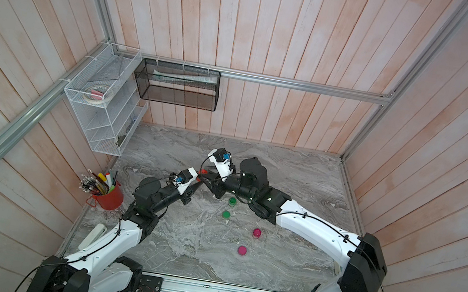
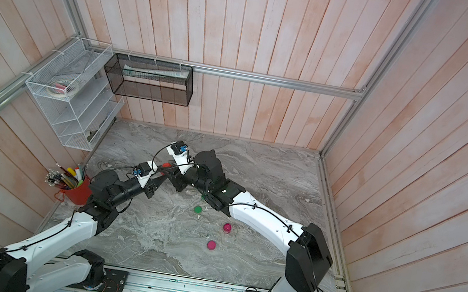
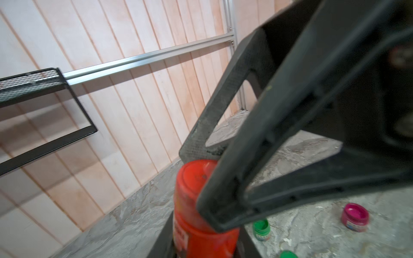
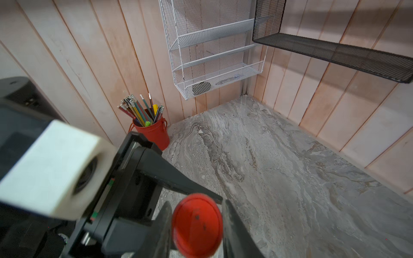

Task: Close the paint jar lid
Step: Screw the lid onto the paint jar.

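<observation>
Clamping the red jar (image 3: pixel 201 241), left jaws meet right jaws clasping lid (image 4: pixel 197 224).

Counter (image 1: pixel 303 172) is open along the back wall (image 1: pixel 265 110). Green jar (image 1: pixel 232 201) and pink jar (image 1: pixel 257 232) obstruct the centre; pencil cup (image 1: pixel 110 196) blocks the left edge.
</observation>
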You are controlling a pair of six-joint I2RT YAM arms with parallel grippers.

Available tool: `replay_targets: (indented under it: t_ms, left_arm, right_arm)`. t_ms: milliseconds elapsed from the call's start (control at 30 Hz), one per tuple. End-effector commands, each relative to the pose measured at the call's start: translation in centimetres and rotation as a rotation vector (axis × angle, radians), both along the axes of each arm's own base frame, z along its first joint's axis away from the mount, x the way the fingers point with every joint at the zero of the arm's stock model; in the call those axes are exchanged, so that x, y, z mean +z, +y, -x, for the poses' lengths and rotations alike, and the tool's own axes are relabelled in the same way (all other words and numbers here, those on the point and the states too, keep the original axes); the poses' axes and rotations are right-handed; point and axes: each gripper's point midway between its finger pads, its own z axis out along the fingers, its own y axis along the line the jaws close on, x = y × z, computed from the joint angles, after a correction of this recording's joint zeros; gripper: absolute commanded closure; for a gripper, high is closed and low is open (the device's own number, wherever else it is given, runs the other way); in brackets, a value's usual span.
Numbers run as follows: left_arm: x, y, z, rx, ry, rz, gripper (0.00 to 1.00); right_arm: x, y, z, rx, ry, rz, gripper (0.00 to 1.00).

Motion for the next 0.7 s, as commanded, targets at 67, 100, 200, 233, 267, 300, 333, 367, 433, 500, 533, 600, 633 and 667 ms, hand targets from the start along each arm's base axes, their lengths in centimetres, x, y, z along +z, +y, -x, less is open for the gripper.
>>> replay_targets:
  t_ms: [67, 100, 200, 233, 267, 300, 333, 367, 433, 500, 533, 600, 633, 667]
  left_arm:
    - [4.6, 1.9, -0.3, 0.163, -0.185, 0.038, 0.73]
    - [4.7, 2.1, -0.4, 0.181, -0.186, 0.037, 0.73]
    - [4.6, 2.5, -0.7, 0.215, -0.181, 0.033, 0.73]
    - [4.6, 2.6, -0.8, 0.224, -0.176, 0.031, 0.73]
    - [4.5, 2.6, -0.8, 0.226, -0.173, 0.031, 0.73]
    - [4.5, 2.6, -0.8, 0.225, -0.173, 0.029, 0.73]
    - [4.4, 2.6, -0.9, 0.224, -0.169, 0.027, 0.73]
    - [4.3, 2.5, -0.9, 0.222, -0.163, 0.027, 0.72]
    - [4.1, 2.5, -1.1, 0.221, -0.152, 0.025, 0.73]
    - [3.8, 2.3, -1.3, 0.214, -0.138, 0.025, 0.73]
    - [3.7, 2.2, -1.4, 0.212, -0.132, 0.025, 0.73]
    - [3.4, 2.1, -1.6, 0.204, -0.119, 0.023, 0.73]
    - [3.2, 2.0, -1.7, 0.201, -0.112, 0.022, 0.73]
    - [3.0, 1.9, -1.8, 0.199, -0.104, 0.020, 0.73]
  right_arm:
    - [-4.9, 2.5, -0.3, -0.111, 0.265, 0.026, 0.74]
    - [-5.1, 3.1, -0.4, -0.121, 0.282, 0.026, 0.74]
    - [-5.3, 4.4, -0.2, -0.122, 0.284, 0.044, 0.74]
    - [-5.2, 4.6, -0.1, -0.121, 0.281, 0.045, 0.74]
    - [-5.2, 4.6, -0.1, -0.120, 0.278, 0.043, 0.74]
    - [-5.0, 4.5, -0.1, -0.124, 0.277, 0.040, 0.73]
    - [-4.9, 4.3, -0.1, -0.129, 0.271, 0.037, 0.72]
    - [-4.8, 4.1, -0.1, -0.132, 0.265, 0.036, 0.72]
    - [-4.6, 3.5, -0.2, -0.150, 0.253, 0.033, 0.67]
    - [-4.5, 2.9, -0.1, -0.160, 0.243, 0.027, 0.60]
    - [-4.4, 2.6, -0.1, -0.164, 0.237, 0.023, 0.55]
    - [-4.2, 1.9, 0.1, -0.173, 0.223, 0.012, 0.46]
    - [-4.1, 1.5, 0.1, -0.181, 0.218, 0.009, 0.43]
    - [-4.0, 1.2, 0.3, -0.181, 0.210, 0.008, 0.41]
